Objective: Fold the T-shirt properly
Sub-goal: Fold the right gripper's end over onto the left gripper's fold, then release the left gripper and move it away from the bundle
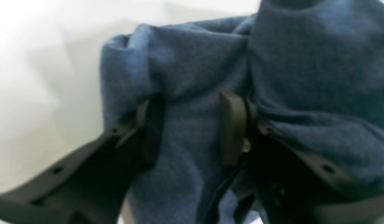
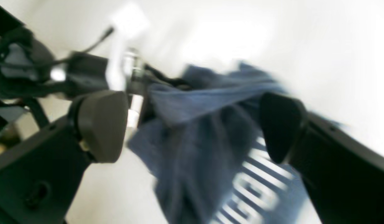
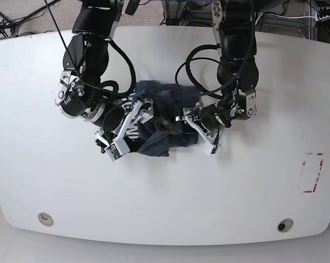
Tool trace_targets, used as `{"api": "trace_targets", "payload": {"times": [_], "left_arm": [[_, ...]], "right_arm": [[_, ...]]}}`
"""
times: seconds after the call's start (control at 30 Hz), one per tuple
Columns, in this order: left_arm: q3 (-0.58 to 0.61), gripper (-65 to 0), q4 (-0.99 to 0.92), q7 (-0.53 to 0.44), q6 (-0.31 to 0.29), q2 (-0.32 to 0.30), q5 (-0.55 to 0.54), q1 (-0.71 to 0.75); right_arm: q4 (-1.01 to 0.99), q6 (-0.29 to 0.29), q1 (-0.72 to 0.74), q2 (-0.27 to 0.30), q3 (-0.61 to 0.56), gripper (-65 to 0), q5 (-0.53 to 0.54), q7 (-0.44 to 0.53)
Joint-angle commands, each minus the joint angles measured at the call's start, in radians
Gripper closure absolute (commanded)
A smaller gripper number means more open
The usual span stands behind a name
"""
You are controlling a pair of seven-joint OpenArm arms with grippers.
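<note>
Two grippers meet at the bunched blue T-shirt (image 3: 156,118) mid-table (image 3: 252,181): the left gripper (image 1: 192,124) is opening over it; the right gripper (image 2: 192,124) gapes wide above the cloth.

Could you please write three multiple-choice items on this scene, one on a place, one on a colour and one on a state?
1. Where does the T-shirt lie?
A. At the table's near edge
B. Mid-table between the two arms
C. Beside the red marking

2. What colour is the T-shirt's fabric?
A. Dark blue
B. Red
C. Yellow

3. How does the right tool stand?
A. Shut on the cloth
B. Open, pads apart
C. Out of view

Answers: 1 B, the base view shows it bunched mid-table between the arms. 2 A, every view shows dark blue cloth. 3 B, the right wrist view shows its pads apart, with cloth seen between them.
</note>
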Motion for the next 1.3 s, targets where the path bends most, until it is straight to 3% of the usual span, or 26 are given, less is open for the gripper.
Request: {"api": "trace_targets", "payload": {"times": [0.0, 0.17, 0.3, 0.7, 1.17, 1.27], "left_arm": [[-0.021, -33.1, 0.028, 0.023, -0.025, -0.002, 0.047, -0.008], [-0.082, -37.5, 0.05, 0.023, -0.086, -0.002, 0.036, -0.008], [-0.087, -37.5, 0.05, 0.023, -0.146, -0.004, -0.058, -0.005], [-0.088, -37.2, 0.11, 0.023, -0.169, -0.172, -0.372, -0.002], [-0.095, -37.2, 0.242, 0.027, -0.169, -0.445, -0.49, 0.072], [-0.138, -37.2, 0.266, 0.027, -0.169, -0.473, -0.509, 0.104]], "right_arm": [[0.041, 0.008, 0.011, -0.004, -0.001, -64.4, 0.094, 0.008], [0.02, 0.013, -0.008, 0.019, -0.006, -64.4, 0.143, -0.008], [0.018, 0.014, -0.011, 0.023, -0.003, -64.4, 0.143, -0.008], [0.014, 0.014, -0.026, 0.042, 0.006, -64.4, 0.139, -0.008], [-0.154, 0.013, -0.04, 0.042, 0.003, -64.4, 0.137, -0.006], [-0.163, 0.007, -0.037, 0.042, -0.054, -64.4, 0.137, -0.006]]}}
